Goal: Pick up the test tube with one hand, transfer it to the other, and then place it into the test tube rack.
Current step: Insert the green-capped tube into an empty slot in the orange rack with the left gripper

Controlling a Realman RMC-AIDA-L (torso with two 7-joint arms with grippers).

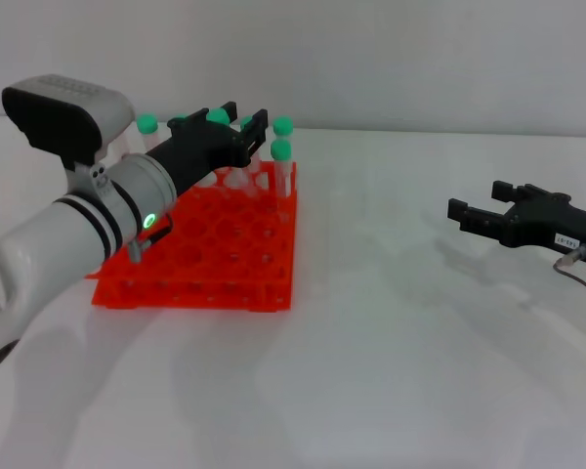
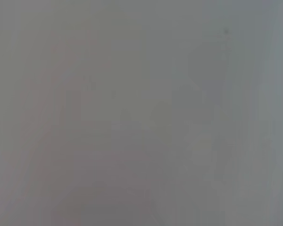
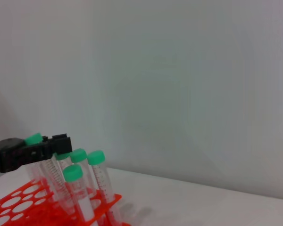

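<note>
In the head view a white table (image 1: 391, 381) fills most of the frame, meeting a pale wall along the top. At left of centre stands the orange rack (image 1: 205, 259), with green-capped tubes (image 1: 281, 156) upright along its far edge. The left gripper (image 1: 242, 130) reaches over the rack's far rows among those caps; whether its fingers grip a tube cannot be told. At the right edge the right gripper (image 1: 481, 203) hangs above bare table, fingers apart and empty. The left wrist view shows only flat grey. In the right wrist view, lower left, the rack (image 3: 19, 207) holds tubes (image 3: 96, 181) before a plain wall, the left gripper (image 3: 33, 150) just above them.
</note>
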